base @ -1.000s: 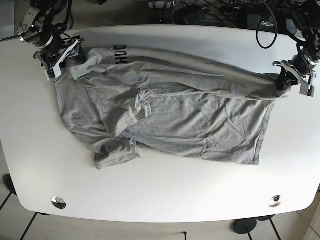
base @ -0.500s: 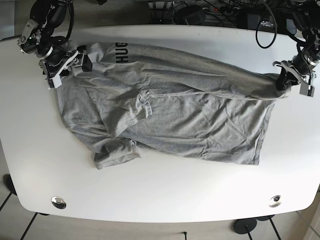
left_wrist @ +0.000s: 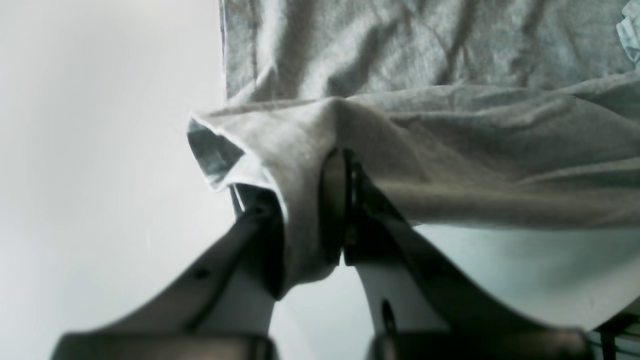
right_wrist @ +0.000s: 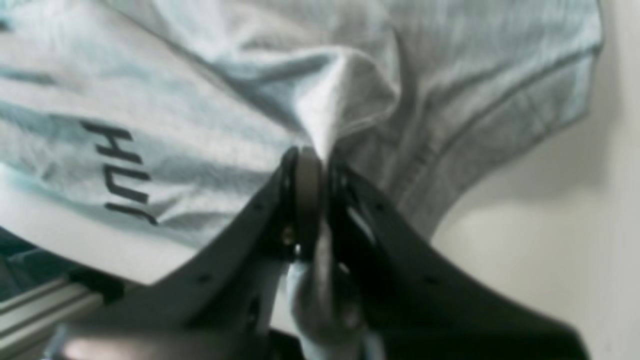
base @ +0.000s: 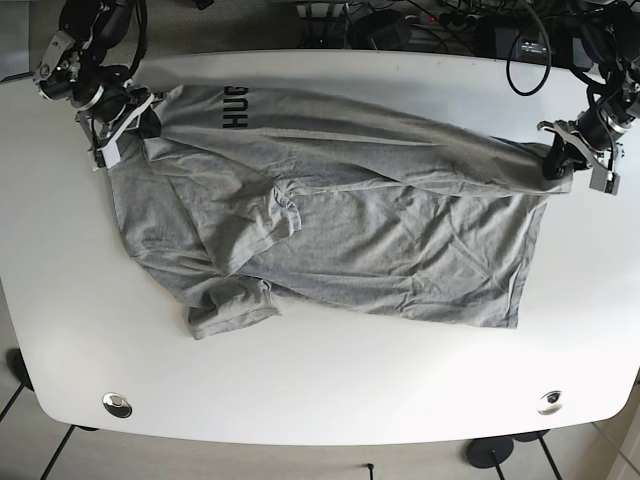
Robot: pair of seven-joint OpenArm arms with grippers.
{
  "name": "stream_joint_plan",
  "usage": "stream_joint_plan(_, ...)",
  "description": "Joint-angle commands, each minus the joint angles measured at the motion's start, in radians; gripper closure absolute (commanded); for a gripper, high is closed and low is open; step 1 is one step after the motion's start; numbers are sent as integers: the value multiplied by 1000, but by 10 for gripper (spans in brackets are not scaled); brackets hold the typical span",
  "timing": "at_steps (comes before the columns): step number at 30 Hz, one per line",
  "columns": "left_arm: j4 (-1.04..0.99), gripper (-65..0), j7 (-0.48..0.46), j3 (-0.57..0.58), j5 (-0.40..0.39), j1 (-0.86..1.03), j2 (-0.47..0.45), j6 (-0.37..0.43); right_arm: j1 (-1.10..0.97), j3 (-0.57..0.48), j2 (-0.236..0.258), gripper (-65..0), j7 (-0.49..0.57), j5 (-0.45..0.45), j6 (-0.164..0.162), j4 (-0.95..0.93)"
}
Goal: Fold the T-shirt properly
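A grey T-shirt [base: 350, 220] with black lettering [base: 236, 106] lies crumpled across the white table [base: 320, 400]. Its far edge is lifted and stretched between both arms. At the base view's right, my left gripper [base: 558, 160] is shut on the shirt's hem corner; the left wrist view shows cloth [left_wrist: 310, 165] pinched between the black fingers [left_wrist: 365, 215]. At the base view's upper left, my right gripper [base: 135, 117] is shut on the shoulder end; the right wrist view shows a fold of cloth [right_wrist: 345, 90] gripped beside the lettering [right_wrist: 122, 170].
A sleeve [base: 232, 305] is bunched at the shirt's near left. Cables and dark equipment [base: 430, 25] sit beyond the table's far edge. Two metal discs [base: 117, 403] [base: 549, 401] are set near the front corners.
Both grippers have moved only slightly. The lettering has shifted up and left, and the stretched edge looks tauter.
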Motion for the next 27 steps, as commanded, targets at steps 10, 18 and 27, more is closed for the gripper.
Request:
stream_joint_plan(10, 20, -10, -23, 119, 31, -260, -22, -1, 31, 54, 64, -17, -6, 143, 1, 121)
stream_joint_plan(18, -104, -11, -23, 303, 280, -685, 35, 17, 401, -52, 191, -17, -6, 131, -50, -54)
stream_joint_plan(27, -532, -13, -29, 303, 426, -1256, 107, 9, 1031, -282, 328, -17, -2, 131, -122, -427)
